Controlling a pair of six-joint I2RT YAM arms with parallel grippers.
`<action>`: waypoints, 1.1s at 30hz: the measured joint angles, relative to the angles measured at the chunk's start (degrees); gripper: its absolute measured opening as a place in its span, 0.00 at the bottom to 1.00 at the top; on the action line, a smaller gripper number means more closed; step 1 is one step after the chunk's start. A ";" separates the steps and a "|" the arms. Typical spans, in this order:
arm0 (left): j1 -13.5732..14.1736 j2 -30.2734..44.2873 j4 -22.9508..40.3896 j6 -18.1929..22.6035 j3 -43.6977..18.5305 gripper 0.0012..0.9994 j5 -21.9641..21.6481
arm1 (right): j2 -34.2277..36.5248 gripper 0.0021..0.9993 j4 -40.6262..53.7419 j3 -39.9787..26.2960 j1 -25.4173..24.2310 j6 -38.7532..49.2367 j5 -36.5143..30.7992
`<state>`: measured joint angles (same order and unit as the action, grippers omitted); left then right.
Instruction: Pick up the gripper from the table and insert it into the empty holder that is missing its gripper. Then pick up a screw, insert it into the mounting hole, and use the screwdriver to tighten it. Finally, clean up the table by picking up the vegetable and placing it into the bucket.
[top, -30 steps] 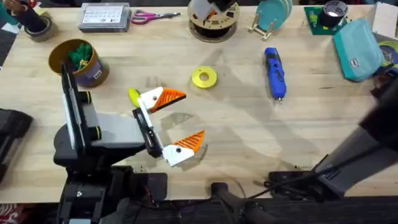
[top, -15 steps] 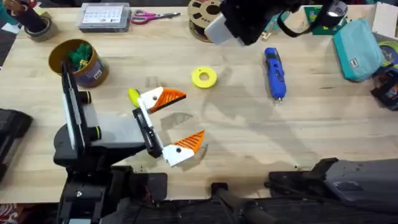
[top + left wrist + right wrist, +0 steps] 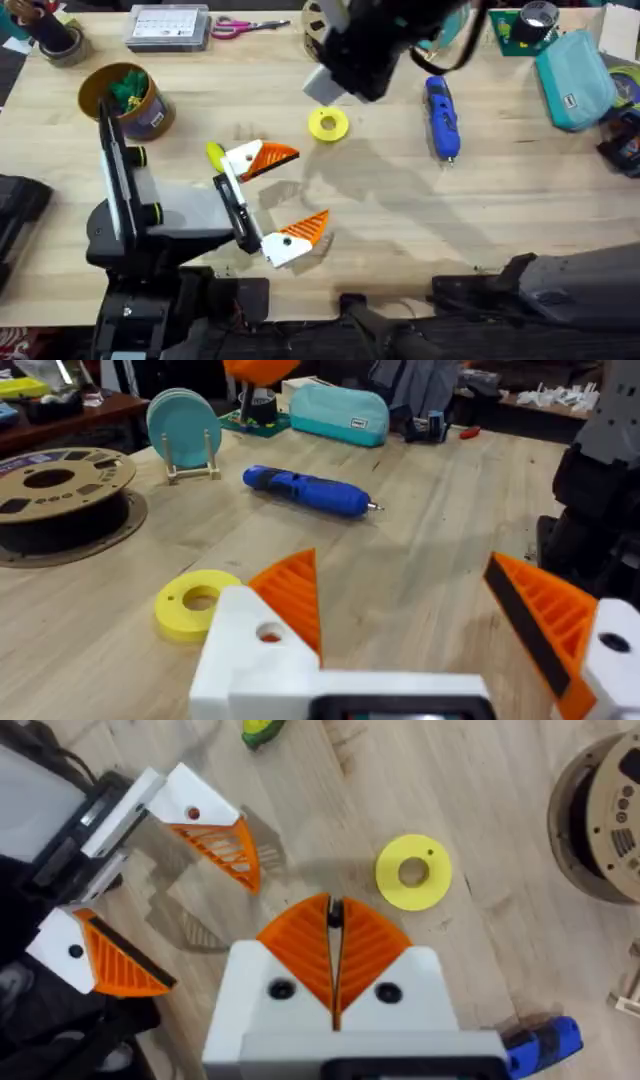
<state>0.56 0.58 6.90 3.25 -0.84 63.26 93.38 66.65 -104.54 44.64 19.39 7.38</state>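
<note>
My right gripper point(image 3: 333, 910) hangs pinched shut on a small dark screw over the yellow ring point(image 3: 328, 124), maybe heading for my left gripper point(image 3: 308, 185), which lies spread wide beside the vegetable point(image 3: 215, 154).

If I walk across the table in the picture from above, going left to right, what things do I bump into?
The bucket → the vegetable → the yellow ring → the screwdriver → the teal pouch.
</note>
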 joint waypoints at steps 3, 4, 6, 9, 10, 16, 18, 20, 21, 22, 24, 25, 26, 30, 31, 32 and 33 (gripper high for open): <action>0.00 0.00 0.00 0.00 0.00 0.99 0.00 | 3.53 0.00 2.01 -3.70 0.67 0.78 -0.02; 0.00 0.00 0.00 0.00 0.00 0.99 0.00 | 4.71 0.00 2.57 -5.00 1.01 1.08 0.00; 0.00 0.00 0.00 0.00 0.00 0.99 0.01 | 6.60 0.00 3.01 -7.11 1.71 1.71 0.00; 0.00 0.00 0.00 0.00 0.00 0.99 0.00 | 8.74 0.00 3.42 -9.51 2.88 2.49 0.00; 0.00 0.00 0.00 0.00 0.00 0.99 0.02 | 9.28 0.00 3.50 -10.07 3.29 2.80 0.00; 0.00 0.00 0.00 0.00 0.00 0.99 0.00 | 10.22 0.00 3.60 -10.86 6.00 5.32 0.00; 0.00 0.00 0.00 0.00 0.00 0.99 0.02 | 10.22 0.00 3.48 -10.92 7.09 6.46 0.00; 0.00 0.00 0.01 0.00 0.00 0.99 0.01 | 10.22 0.00 3.46 -10.94 8.22 7.61 0.01; 0.00 0.00 0.01 0.00 0.00 0.99 0.01 | 10.19 0.00 3.53 -10.94 8.75 8.31 0.11; 0.00 0.00 0.02 0.00 0.00 0.99 0.02 | 10.22 0.00 3.61 -10.94 9.20 9.15 0.35; 0.00 0.00 0.01 0.00 0.00 0.99 0.01 | 10.21 0.00 3.66 -10.94 9.98 10.85 0.77; 0.00 0.00 0.02 0.00 0.00 0.99 0.00 | 10.22 0.00 3.67 -10.94 10.29 11.69 1.00; 0.00 -0.02 0.00 0.00 0.00 0.99 0.00 | 10.22 0.00 3.67 -10.94 10.48 12.37 1.16; 0.00 0.00 0.00 0.00 0.00 0.99 0.00 | 10.22 0.00 3.74 -10.94 11.07 14.49 1.70; 0.00 0.00 0.00 0.00 0.00 0.99 0.00 | 10.22 0.00 3.81 -10.94 11.16 14.97 1.73; 0.00 0.00 0.00 0.00 0.00 0.99 0.00 | 10.22 0.00 3.89 -10.94 11.27 15.46 1.73; 0.00 0.00 0.00 0.00 0.00 0.99 0.02 | 10.22 0.00 3.96 -10.94 11.39 15.97 1.73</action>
<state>0.56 0.58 6.90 3.25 -0.84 63.29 103.59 70.61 -115.48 56.03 35.37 9.10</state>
